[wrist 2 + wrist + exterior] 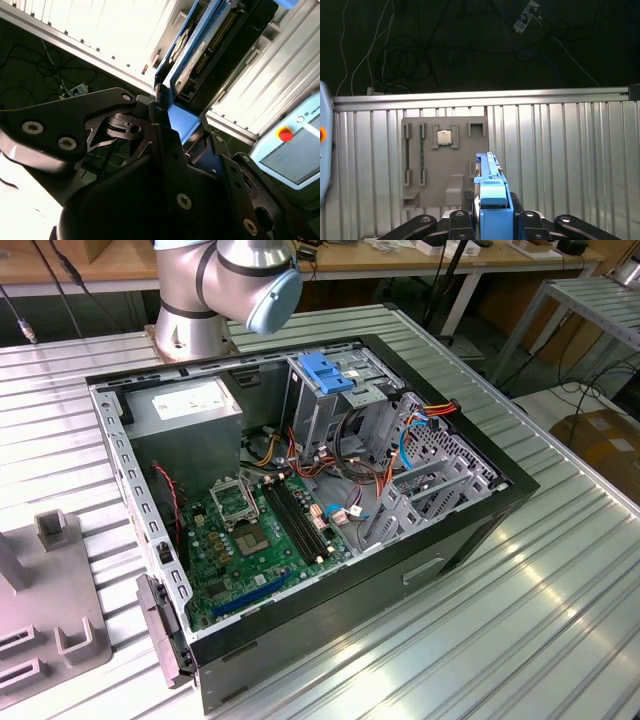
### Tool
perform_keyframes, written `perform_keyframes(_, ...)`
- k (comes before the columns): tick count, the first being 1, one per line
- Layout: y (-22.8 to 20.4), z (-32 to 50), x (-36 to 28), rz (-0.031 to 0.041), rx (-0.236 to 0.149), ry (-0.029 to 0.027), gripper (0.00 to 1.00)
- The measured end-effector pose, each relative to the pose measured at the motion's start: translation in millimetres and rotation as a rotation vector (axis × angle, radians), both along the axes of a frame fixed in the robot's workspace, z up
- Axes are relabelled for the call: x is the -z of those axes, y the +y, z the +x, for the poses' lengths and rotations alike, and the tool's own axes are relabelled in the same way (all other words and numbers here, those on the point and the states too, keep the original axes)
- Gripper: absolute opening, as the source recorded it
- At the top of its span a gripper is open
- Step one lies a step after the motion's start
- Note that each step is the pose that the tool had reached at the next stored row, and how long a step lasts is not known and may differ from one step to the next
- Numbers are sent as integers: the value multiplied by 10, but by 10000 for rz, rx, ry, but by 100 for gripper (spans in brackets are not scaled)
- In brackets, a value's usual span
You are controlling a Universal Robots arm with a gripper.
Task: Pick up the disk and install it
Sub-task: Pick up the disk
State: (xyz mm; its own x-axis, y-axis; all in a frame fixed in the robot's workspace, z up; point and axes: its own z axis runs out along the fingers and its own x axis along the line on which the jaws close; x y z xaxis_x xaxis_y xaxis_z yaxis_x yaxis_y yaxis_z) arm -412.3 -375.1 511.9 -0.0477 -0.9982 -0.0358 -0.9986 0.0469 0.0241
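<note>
In both wrist views my gripper [492,212] [176,125] is shut on the disk [490,182] [210,45]. The disk is a dark flat drive with blue side rails, held edge-on between the black fingers [165,145]. It hangs above the ribbed metal table [560,150], near the grey fixture plate [445,160]. In the exterior view the open computer case [480,510] lies on its side. A metal drive cage with a blue handle [325,375] stands at the case's far end, and the arm's base [220,285] rises just behind it.
A grey power-supply box [185,405] and the green motherboard [255,530] lie inside the case. The grey fixture [50,620] sits at the exterior view's left and holds a small chip [445,137]. A pendant with a red button [285,134] lies nearby. Cables trail on the dark floor [420,55].
</note>
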Motion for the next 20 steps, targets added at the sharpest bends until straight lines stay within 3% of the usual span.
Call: perform_keyframes(20, 0, 184, 0, 0, 0, 1, 37)
